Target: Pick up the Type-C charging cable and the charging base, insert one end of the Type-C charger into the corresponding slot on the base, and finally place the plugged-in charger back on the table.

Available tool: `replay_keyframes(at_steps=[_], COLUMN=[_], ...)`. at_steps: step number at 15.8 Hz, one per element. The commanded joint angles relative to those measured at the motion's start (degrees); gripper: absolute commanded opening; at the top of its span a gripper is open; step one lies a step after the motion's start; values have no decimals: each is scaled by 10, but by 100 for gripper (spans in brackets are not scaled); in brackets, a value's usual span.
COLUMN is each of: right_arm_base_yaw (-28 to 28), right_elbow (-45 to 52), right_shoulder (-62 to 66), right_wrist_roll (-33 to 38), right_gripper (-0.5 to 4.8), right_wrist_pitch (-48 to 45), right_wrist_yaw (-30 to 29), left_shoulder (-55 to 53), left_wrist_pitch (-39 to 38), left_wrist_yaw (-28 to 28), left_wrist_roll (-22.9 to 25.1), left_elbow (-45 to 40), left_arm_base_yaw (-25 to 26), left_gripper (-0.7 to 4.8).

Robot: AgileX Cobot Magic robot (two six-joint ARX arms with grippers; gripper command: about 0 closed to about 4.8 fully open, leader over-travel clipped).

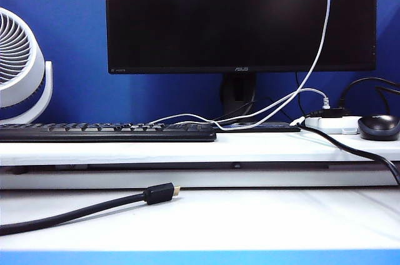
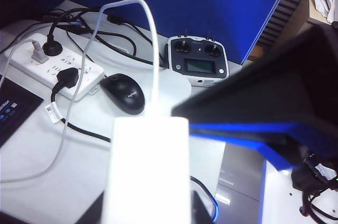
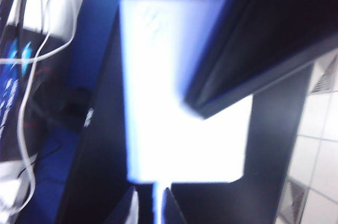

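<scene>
Left end effector point(image 2: 145, 218) grasps charging base point(image 2: 146, 171); right end effector point(image 3: 149, 205) pinches Type-C charging cable point(image 3: 157, 203) directly beside base, axes aligned.

The left gripper point(image 2: 149, 212) is raised above the desk, its dark fingers point(image 2: 203, 209) set on either side of the charging base point(image 2: 148, 160) and gripping it. The right gripper point(image 3: 151, 209) sits just beside the block's end, its pale fingers point(image 3: 132, 208) nearly together and pinching the Type-C charging cable point(image 3: 157, 195) where it leaves the block.
</scene>
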State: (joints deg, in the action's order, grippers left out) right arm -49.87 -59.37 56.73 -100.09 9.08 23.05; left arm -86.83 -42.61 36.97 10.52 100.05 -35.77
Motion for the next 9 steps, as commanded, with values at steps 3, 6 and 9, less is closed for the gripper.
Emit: replay_keyframes(at_steps=[3,6,9], right_arm_base_yaw=[42,109,167], right_elbow=[-1,-1,-1], right_shoulder=[-14,-14,-14], right_wrist_roll=[31,104,187], right_gripper=[72,72,72], right_wrist_pitch=[28,30,33], right_wrist_yaw=[43,110,120], left_shoulder=[1,1,1], left_wrist_pitch=[10,9,7], left_wrist_yaw=[1,1,1], left_wrist_roll=[9,11,11], left_elbow=[4,4,4], left_arm_base_yaw=[-1,-1,-1], left_gripper=[85,85,85])
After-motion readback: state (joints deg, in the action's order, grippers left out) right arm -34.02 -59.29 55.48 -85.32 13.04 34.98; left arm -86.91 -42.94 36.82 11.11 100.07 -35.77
